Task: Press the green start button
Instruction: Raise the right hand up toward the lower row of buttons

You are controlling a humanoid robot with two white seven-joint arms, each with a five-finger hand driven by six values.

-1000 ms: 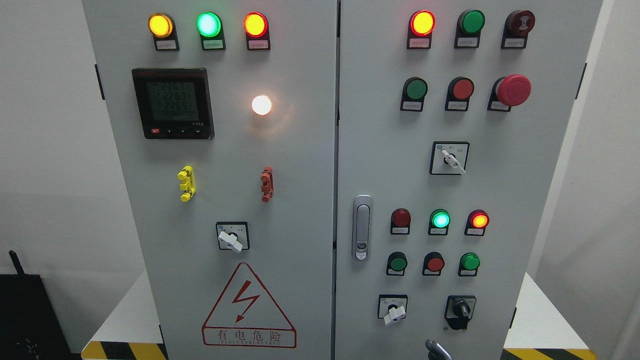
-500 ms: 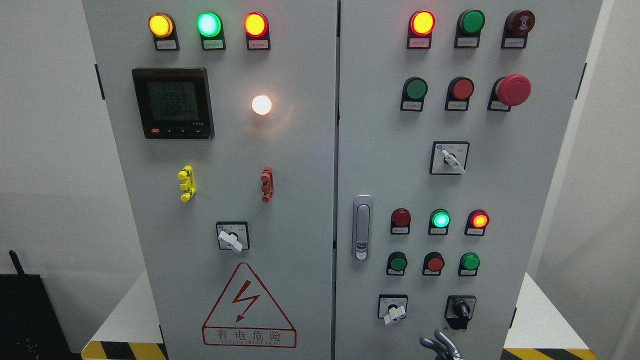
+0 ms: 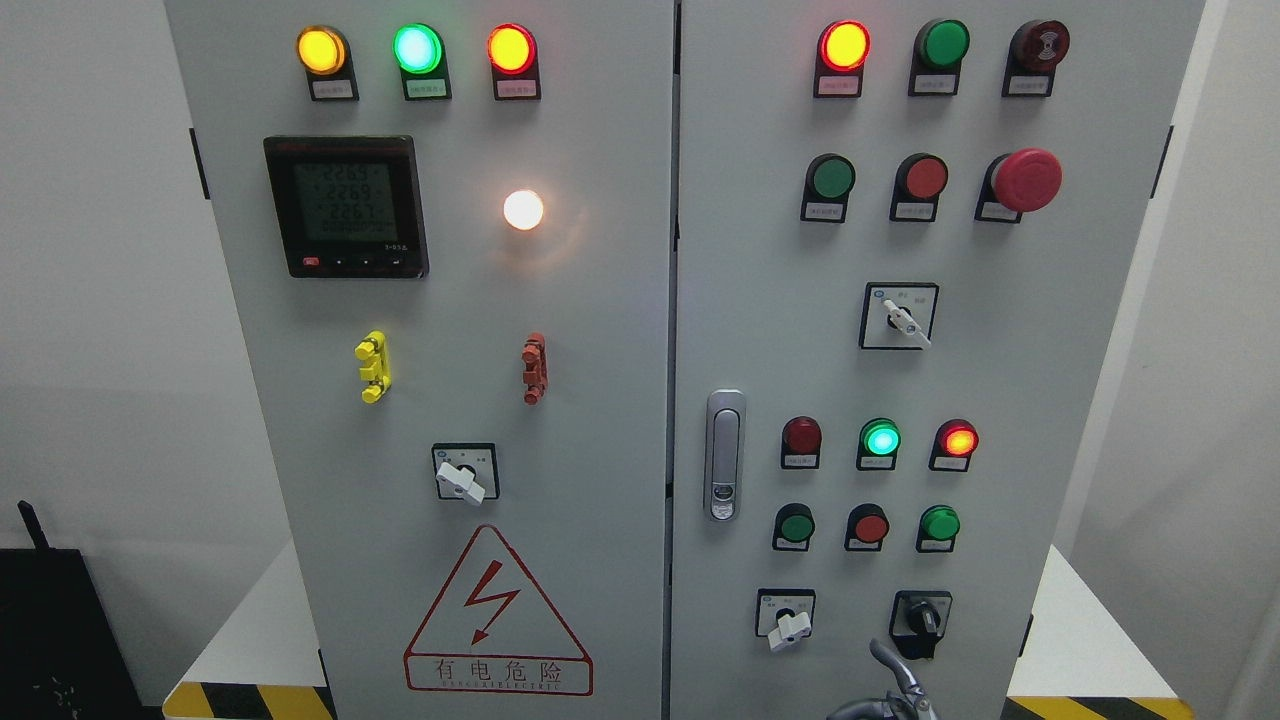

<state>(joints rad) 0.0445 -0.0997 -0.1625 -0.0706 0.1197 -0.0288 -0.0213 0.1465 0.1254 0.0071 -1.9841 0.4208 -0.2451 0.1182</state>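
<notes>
head view: it's a grey double-door control cabinet [image 3: 560,330] filling most of the frame. the right hand [image 3: 890,690] is poking up from the bottom edge, right of the middle, in front of the right door. one finger [image 3: 893,663] sticks up and curves, a couple more are spread out lower down, so the hand reads as open and holding nothing, touching no control as far as i can see. the fingertip sits just below and a bit left of the black selector knob [image 3: 921,620], with the white-handled rotary switch [image 3: 786,620] off to its left.

there are several green buttons on the right door and i can't read the labels, so can't tell which is the start one. closest to the hand is the lower row: dark green button [image 3: 796,524], red button [image 3: 870,527], brighter green button [image 3: 939,523]. all are above the hand and apart from it. over that row sit a dark red lamp [image 3: 802,435], a lit green lamp [image 3: 880,439] and a lit red lamp [image 3: 957,440]. further up there's another green button [image 3: 832,178], and a red mushroom stop [image 3: 1027,180].

left door has the digital meter [image 3: 346,206], a glowing white lamp [image 3: 523,210] and the red lightning warning triangle [image 3: 497,618].
</notes>
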